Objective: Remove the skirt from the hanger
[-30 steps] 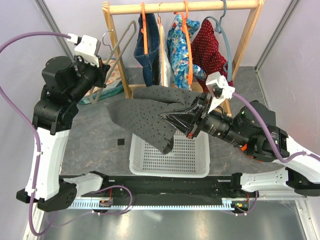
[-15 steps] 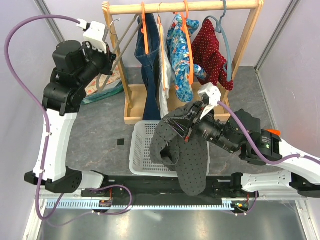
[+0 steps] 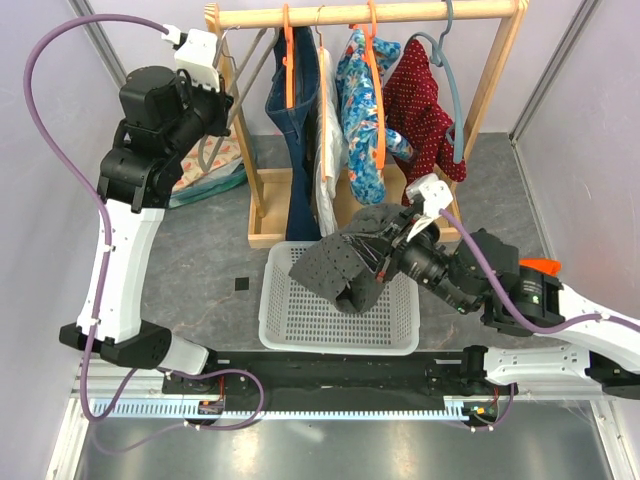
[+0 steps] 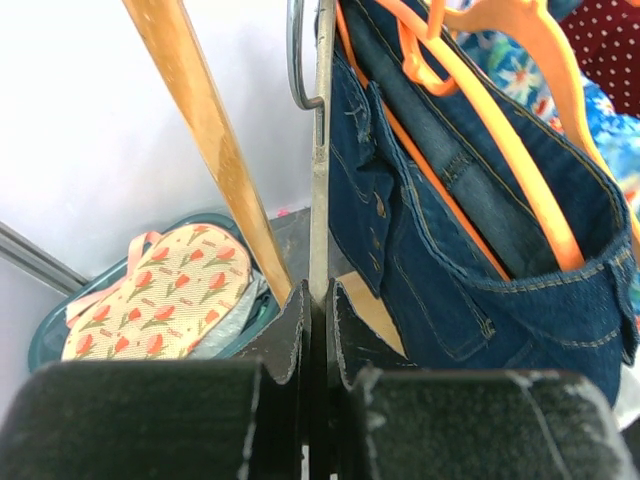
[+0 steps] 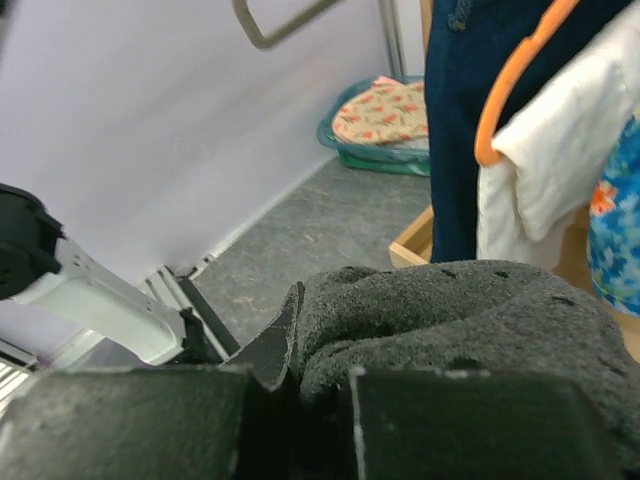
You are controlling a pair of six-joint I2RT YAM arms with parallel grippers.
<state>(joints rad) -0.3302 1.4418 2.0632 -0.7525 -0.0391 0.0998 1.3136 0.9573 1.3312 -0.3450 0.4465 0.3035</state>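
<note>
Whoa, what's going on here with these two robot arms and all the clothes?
The right claw grips a dark grey dotted garment, bunched up over the white basket. The left claw is shut on a thin grey hanger by the left end of the wooden rack. The navy denim jeans hang on the rack on their orange hanger, untouched.

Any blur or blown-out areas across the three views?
Top external: sharp, evenly lit, soft shadows only. Left wrist: left claw soft up close, navy denim jeans crisp, white wall nearly blown out. Right wrist: right claw and dark grey dotted garment soft in front, grey floor beyond clearer.
</note>
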